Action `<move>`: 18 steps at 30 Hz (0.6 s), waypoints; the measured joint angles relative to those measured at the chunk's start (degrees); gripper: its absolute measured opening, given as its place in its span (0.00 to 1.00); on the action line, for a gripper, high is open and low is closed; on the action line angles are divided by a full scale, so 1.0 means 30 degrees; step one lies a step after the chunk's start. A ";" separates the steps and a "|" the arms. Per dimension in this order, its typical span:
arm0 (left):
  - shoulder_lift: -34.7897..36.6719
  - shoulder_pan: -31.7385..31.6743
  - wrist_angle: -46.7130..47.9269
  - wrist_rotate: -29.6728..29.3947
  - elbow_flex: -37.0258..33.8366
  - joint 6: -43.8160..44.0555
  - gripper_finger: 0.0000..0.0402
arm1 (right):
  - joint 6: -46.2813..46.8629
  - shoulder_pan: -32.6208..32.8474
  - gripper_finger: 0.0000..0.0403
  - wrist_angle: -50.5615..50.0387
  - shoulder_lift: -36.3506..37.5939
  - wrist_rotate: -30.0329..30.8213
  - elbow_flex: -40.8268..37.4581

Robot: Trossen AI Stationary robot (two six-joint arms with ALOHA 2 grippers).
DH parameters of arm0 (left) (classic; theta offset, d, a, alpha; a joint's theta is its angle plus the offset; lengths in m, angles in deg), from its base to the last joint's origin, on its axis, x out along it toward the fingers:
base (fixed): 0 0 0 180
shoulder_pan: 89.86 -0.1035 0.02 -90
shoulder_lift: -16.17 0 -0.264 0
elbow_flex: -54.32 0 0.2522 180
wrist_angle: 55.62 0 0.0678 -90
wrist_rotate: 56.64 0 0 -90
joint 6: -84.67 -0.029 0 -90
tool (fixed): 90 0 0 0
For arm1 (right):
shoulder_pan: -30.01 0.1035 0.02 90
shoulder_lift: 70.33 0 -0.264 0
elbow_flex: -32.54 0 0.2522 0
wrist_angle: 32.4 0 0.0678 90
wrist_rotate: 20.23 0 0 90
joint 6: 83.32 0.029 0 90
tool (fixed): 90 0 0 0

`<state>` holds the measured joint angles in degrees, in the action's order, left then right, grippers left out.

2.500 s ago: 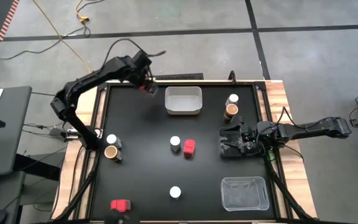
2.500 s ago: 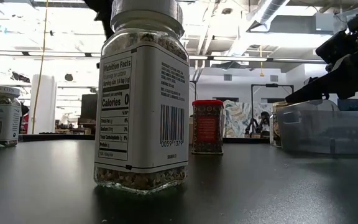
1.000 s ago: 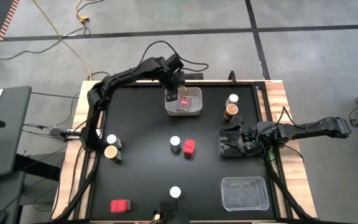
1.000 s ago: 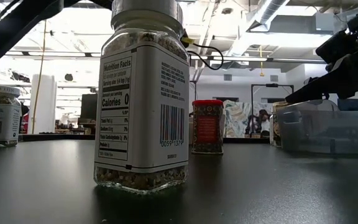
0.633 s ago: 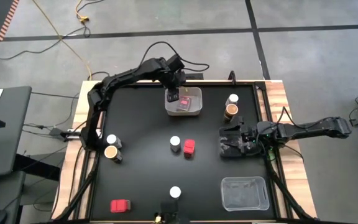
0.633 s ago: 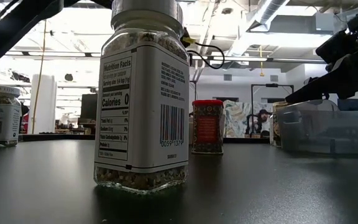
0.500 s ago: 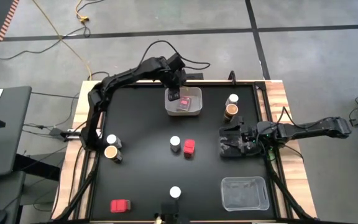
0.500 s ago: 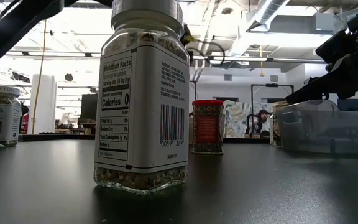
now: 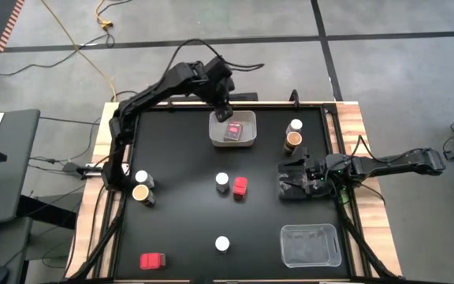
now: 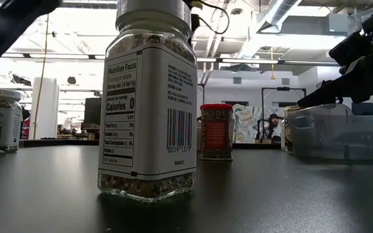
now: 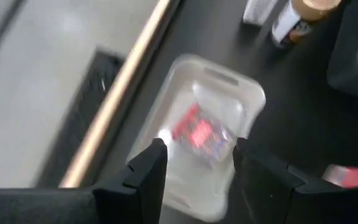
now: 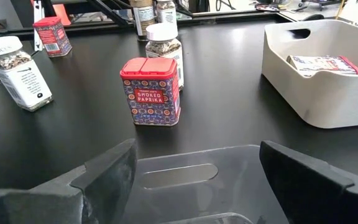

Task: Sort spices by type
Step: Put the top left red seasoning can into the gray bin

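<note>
My left gripper (image 9: 225, 112) (image 11: 197, 149) hangs open above the white bin (image 9: 214, 136) (image 11: 229, 78) at the table's far middle. A red box (image 9: 233, 132) (image 11: 197, 134) lies flat inside that bin. My right gripper (image 9: 288, 180) (image 12: 197, 162) waits open, low at the table's right side, pointing left. A second red box (image 9: 240, 187) (image 12: 151, 90) stands mid-table beside a white-lidded jar (image 9: 222, 182). Another white-lidded jar (image 9: 222, 244) (image 10: 149, 103) and a third red box (image 9: 152, 260) stand near the front edge. White-lidded and brown-lidded jars pair up at left (image 9: 141, 186) and far right (image 9: 294, 134).
A clear plastic bin (image 9: 310, 244) (image 10: 342, 133) sits at the near right corner. The table has a raised wooden border (image 9: 353, 142). A cable loops over the left arm above the far edge. Open black tabletop lies between the middle pair and the left jars.
My left gripper has risen from the left of the white bin to a spot above its far left corner, and the arm has lifted with it. The red box now lies in the bin. The right arm has kept still.
</note>
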<state>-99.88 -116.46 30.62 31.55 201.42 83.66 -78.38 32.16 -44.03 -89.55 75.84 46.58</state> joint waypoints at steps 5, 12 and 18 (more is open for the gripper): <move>0.1136 0.1513 0.3496 -0.3503 -0.0477 0.3888 0.44 | 0.0004 0.0000 0.91 0.0000 0.0006 -0.0006 0.0000; 0.2519 0.5006 0.3602 -0.8341 -0.2179 0.9626 0.44 | 0.0006 0.0000 0.91 0.0000 0.0000 0.0000 0.0002; 0.2399 0.6799 0.1534 -0.8513 -0.3351 1.1783 0.44 | 0.0011 0.0000 0.91 -0.0001 0.0001 -0.0001 0.0001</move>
<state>-92.68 -96.06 35.22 6.01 191.36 119.01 -78.35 32.16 -44.03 -89.55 75.83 46.58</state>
